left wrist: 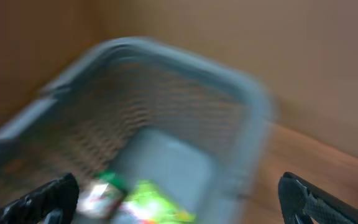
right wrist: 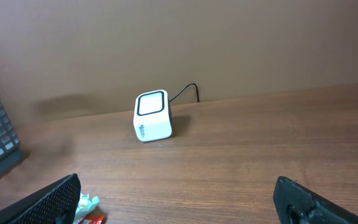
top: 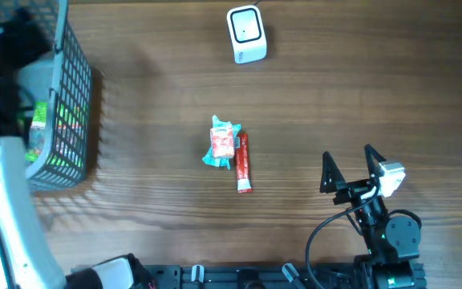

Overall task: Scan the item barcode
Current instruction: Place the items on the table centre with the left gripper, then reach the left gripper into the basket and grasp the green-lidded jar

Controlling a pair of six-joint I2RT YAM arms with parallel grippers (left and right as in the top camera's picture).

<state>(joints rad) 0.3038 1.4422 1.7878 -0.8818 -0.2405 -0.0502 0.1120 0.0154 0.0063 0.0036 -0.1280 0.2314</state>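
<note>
Pouch [top: 222,143] and red stick [top: 244,162] lie touching in the middle of the counter [top: 151,209], well apart from the white scanner [top: 246,34], apparently awaiting scanning. Next, I judge: grasp one and show its barcode; the right hand [top: 348,158], spread and empty, sits nearest. Left hand [left wrist: 179,199] hangs spread over the grey basket [top: 69,96], which holds green-wrapped packets [left wrist: 145,202].

Scanner [top: 246,34]: one is standing.
Basket [top: 69,120]: one is standing.
Loose packets: two are lying together, a teal pouch [top: 222,143] and a red stick [top: 244,162].
</note>
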